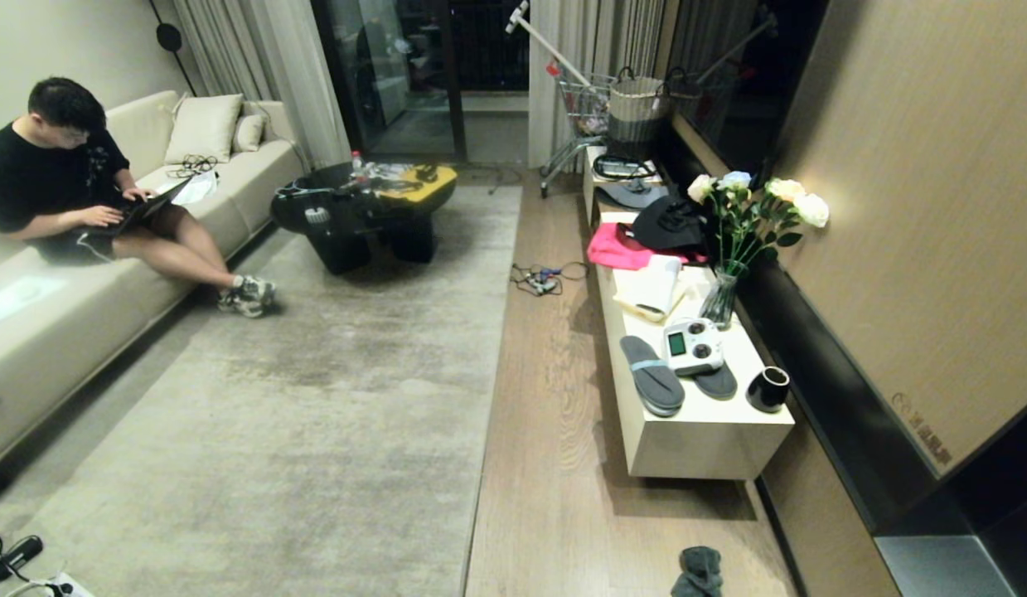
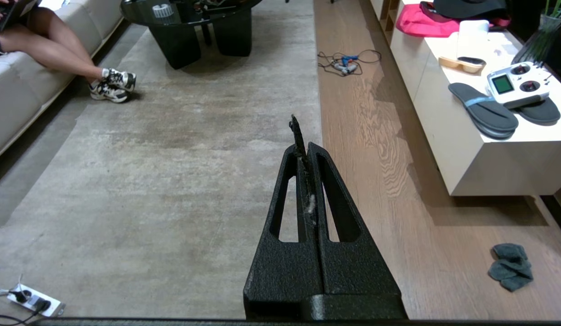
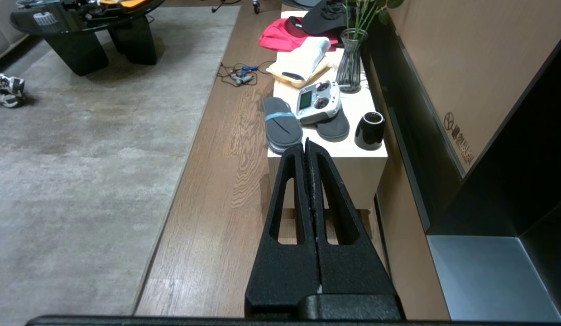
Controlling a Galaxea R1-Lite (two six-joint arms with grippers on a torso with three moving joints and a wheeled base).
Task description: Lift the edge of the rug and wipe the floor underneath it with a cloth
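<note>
The cloth lies crumpled on the floor at the head view's bottom edge, partly cut off. Neither arm shows there. Each wrist view shows its own: left gripper and right gripper, both clenched, holding nothing. The rug edge runs up mid-frame, flat. At the upper left a person sits, cropped.

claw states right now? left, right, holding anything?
Left claw: closed, no object held; the cloth lies on the floor.
Right claw: closed, empty.
</note>
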